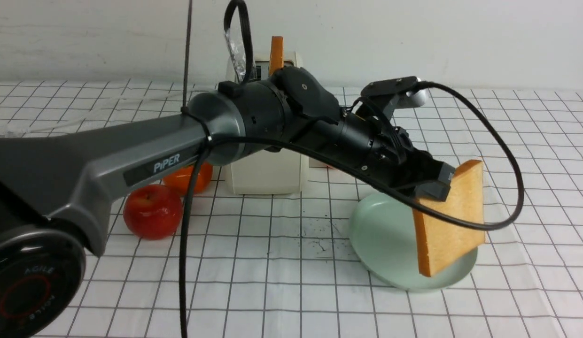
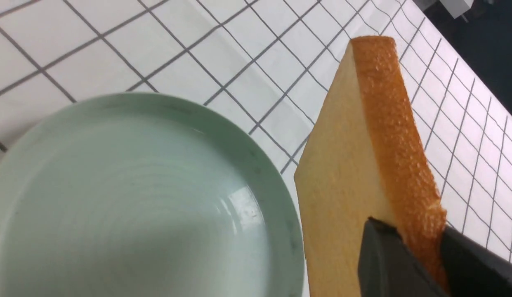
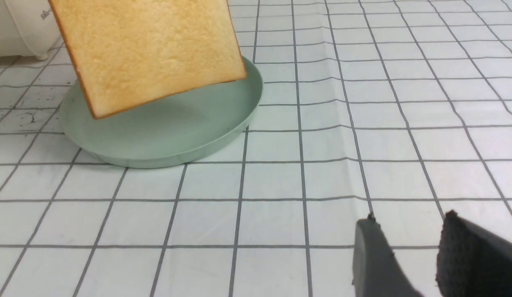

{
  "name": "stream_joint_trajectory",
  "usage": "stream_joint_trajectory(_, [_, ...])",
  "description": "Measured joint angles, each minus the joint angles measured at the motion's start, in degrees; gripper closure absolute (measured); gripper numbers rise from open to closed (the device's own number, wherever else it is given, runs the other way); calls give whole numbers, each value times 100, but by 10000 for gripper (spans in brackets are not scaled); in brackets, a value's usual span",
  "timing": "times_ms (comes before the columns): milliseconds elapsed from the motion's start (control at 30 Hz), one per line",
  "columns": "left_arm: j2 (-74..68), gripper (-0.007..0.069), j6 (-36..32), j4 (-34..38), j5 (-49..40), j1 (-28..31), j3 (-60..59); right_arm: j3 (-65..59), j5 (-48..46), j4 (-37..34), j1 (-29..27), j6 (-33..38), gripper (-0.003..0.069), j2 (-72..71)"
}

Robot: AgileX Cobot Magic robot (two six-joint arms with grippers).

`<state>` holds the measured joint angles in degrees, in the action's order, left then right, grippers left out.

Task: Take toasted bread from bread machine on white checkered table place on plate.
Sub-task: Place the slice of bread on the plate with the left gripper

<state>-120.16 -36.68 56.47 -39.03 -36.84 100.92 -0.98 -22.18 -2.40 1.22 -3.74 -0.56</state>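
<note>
Far left, your left arm [image 1: 145, 155] comes in low and reaches across the white checked table [image 1: 272, 291] to the right. Under it sits a red apple [image 1: 152, 211], with an orange [image 1: 188, 179] just behind it and partly hidden by the arm. Next comes the cream toaster [image 1: 268, 173], standing at the back with the arm across most of it. A second slice [image 1: 276, 52] sticks up out of its top slot. A few dark crumbs [image 1: 319, 237] lie on the cloth in front of the toaster.

Right of the crumbs is the pale green plate [image 1: 380, 234], flat on the table with nothing lying in it. Your left gripper [image 1: 440, 184] is above the plate's right side and clamped on the toast slice [image 1: 453, 220]. In the left wrist view, the fingers [image 2: 388, 260] pinch the crust edge from both faces. The slice hangs on edge, tilted, with one corner pointing down over the plate's right part. Its shadow falls in the dish, but you can't tell whether that corner touches.

Your right gripper [image 3: 409, 216] shows only in its own wrist camera. Its jaws are apart, with bare cloth between them and nothing held. It is low over the table, well apart from the plate [image 3: 169, 136] and slice [image 3: 152, 49]. A corner of the toaster [image 3: 16, 29] shows behind them.
</note>
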Motion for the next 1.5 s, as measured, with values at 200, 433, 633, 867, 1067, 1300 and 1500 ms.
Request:
stream_joint_trajectory(200, [-217, 537, -73, 37, 75, 11, 0, 0, 0, 0, 0, 0, 419, 0])
stream_joint_trajectory(433, [-341, 537, -80, 74, 153, 116, 0, 0, 0, 0, 0, 0, 419, 0])
stream_joint_trajectory(633, [-441, 537, -80, 265, 165, 116, 0, 0, 0, 0, 0, 0, 419, 0])
stream_joint_trajectory(867, [-568, 537, -92, 392, 398, 116, 0, 0, 0, 0, 0, 0, 419, 0])
stream_joint_trajectory(1067, [-568, 537, -109, 427, 482, 116, 0, 0, 0, 0, 0, 0, 419, 0])
stream_joint_trajectory(1300, [-571, 406, -109, 199, 506, 116, 0, 0, 0, 0, 0, 0, 419, 0])
stream_joint_trajectory(1500, [-571, 201, -109, -1, 506, 116, 0, 0, 0, 0, 0, 0, 419, 0])
